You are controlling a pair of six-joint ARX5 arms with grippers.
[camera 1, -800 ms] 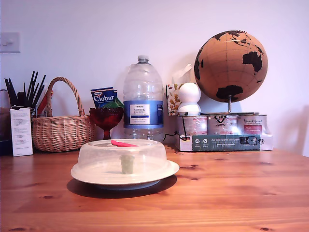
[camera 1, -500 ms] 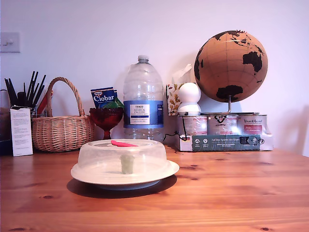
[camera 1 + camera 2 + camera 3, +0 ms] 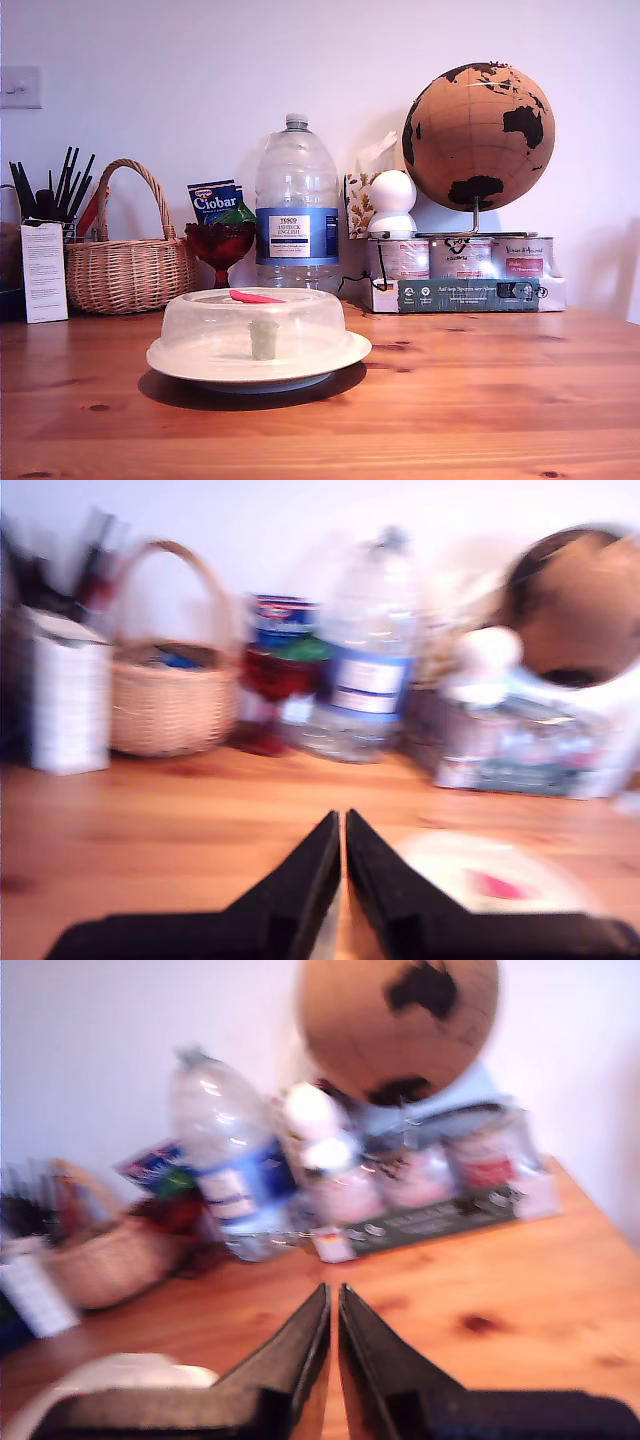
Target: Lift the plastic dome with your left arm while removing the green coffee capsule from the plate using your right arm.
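Observation:
The plastic dome point(image 3: 255, 325) with its pink-red tab point(image 3: 255, 296) sits over the white plate point(image 3: 255, 382) on the wooden table, at the exterior view's centre-left. Through the dome the green coffee capsule point(image 3: 263, 339) stands upright on the plate. No arm shows in the exterior view. My first gripper point(image 3: 342, 818) is shut with nothing held, above the table; the dome point(image 3: 490, 880) appears blurred beside one finger. My second gripper point(image 3: 333, 1290) is shut and empty too, with the dome's rim point(image 3: 120, 1372) at the picture's edge.
Along the back wall stand a wicker basket point(image 3: 128, 265), a white box point(image 3: 44, 272) by a utensil holder, a red glass goblet point(image 3: 220, 245), a tall water bottle point(image 3: 296, 205), and a cork globe point(image 3: 478, 137) on boxed cans point(image 3: 465, 272).

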